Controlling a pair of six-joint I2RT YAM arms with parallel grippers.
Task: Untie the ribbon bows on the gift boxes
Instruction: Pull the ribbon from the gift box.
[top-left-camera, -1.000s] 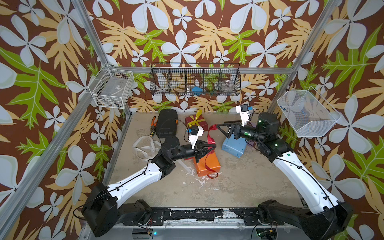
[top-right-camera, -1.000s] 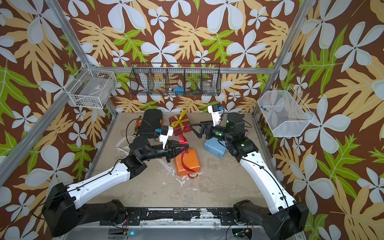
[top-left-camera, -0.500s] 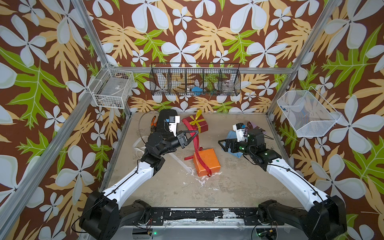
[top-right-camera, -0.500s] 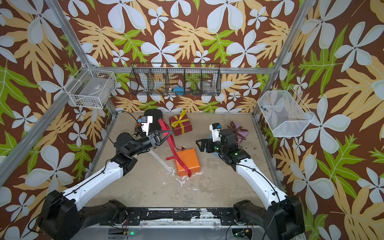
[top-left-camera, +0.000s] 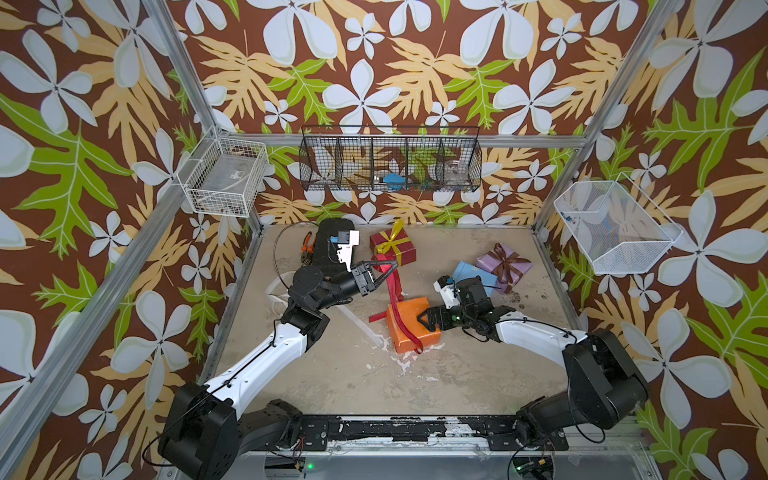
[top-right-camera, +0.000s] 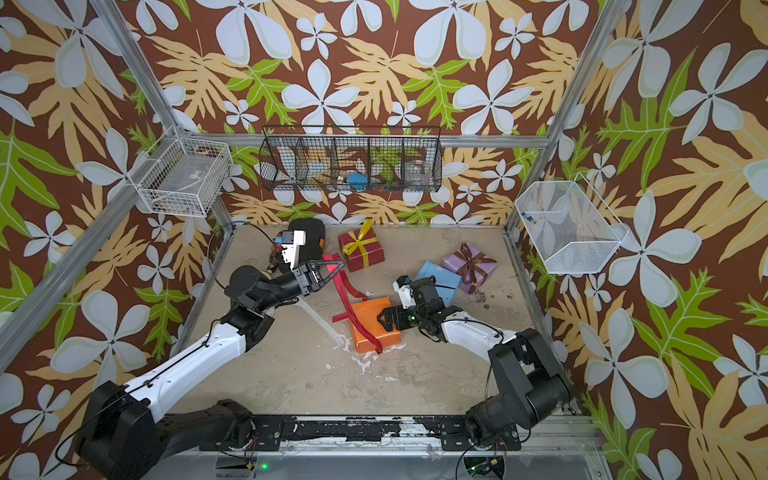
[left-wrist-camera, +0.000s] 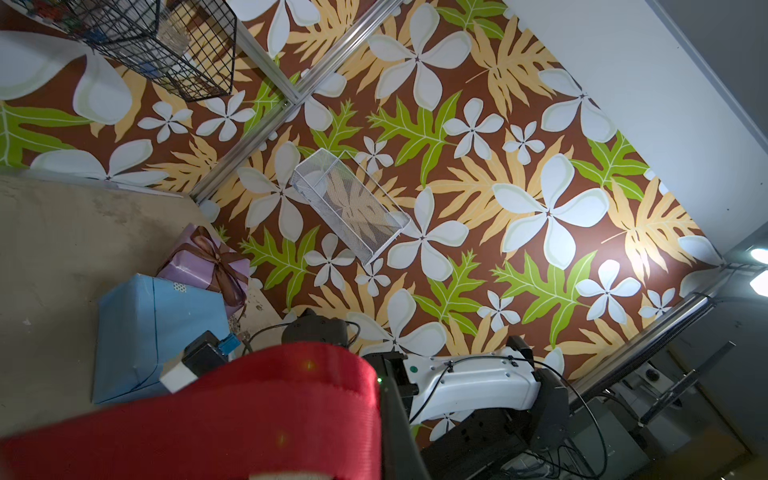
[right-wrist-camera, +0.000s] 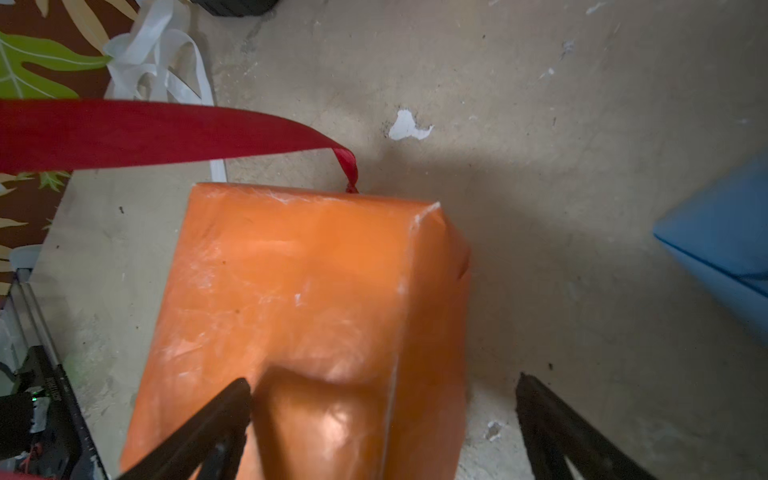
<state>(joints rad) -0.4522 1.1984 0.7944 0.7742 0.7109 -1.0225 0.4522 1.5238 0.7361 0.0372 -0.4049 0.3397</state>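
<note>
Left pincer (top-left-camera: 384, 266) clamped on red ribbon (top-left-camera: 392, 282), raised above bench (top-left-camera: 353, 374). Ribbon runs slanting down from pincer to orange box (top-left-camera: 409, 328) at bench centre, box top bare. Right pincer (right-wrist-camera: 382, 415) spread wide, straddling box near end, nothing gripped. Right arm nearer box.
</note>
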